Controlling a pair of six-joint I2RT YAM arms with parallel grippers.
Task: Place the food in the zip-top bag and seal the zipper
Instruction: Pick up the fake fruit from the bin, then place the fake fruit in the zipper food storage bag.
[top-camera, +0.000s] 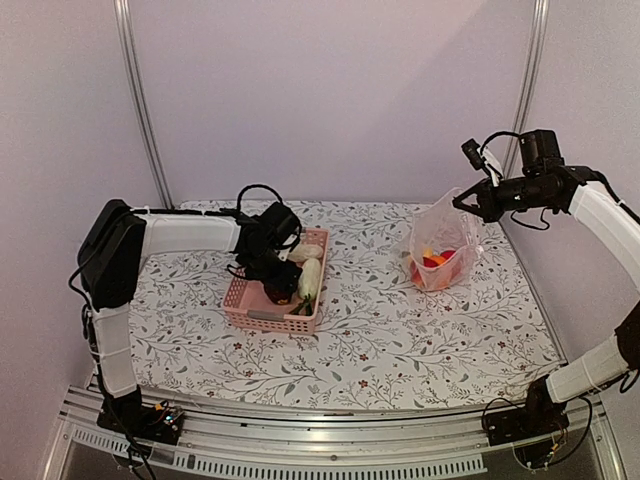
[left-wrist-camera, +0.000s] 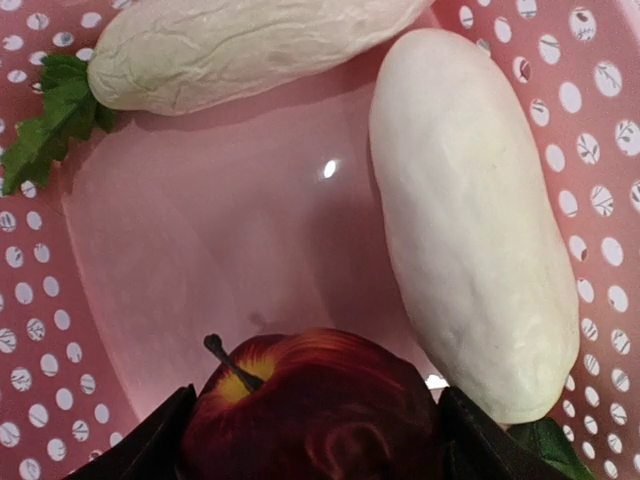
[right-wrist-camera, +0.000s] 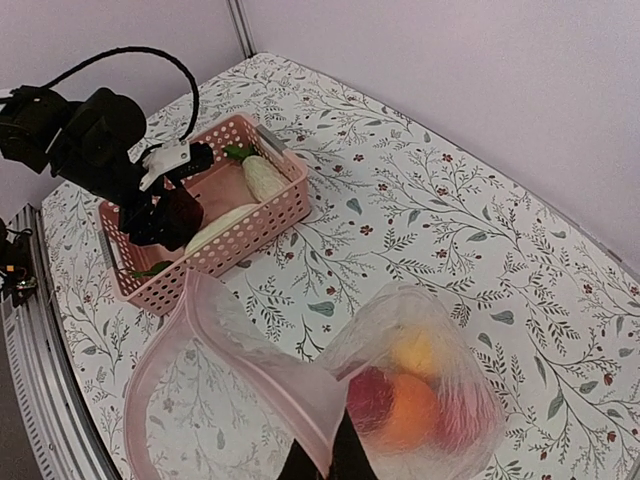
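Maroon apple (left-wrist-camera: 310, 410) fills the bottom of the left wrist view, stem up, and the left gripper (left-wrist-camera: 315, 445) straddles it, fingers spread to either flank. Whether the pads press yet cannot be told. It looks like a light, hard, glossy toy, so a round slippery one: the safest hold is probably across its widest part, low enough that it cannot squirt out.

Beside it in the pink basket (top-camera: 262, 312), on the left half of the table, lie two long white radishes, one (left-wrist-camera: 250, 45) across the far end and one (left-wrist-camera: 475, 230) along the right wall. They seem light and stiff too; a pinch across the middle should keep them level. That makes three pieces in the basket: one apple, two radishes.

Over to the right, the zip-top bag (top-camera: 445, 245) stands on the far right of the table, thin, limp and crinkly. The right gripper (right-wrist-camera: 320, 462) is pressed together on its mouth edge, holding it up by the pale pink zipper (right-wrist-camera: 262, 352), which gapes open. Inside sit one yellow piece, one orange, and what look like two red, so four.
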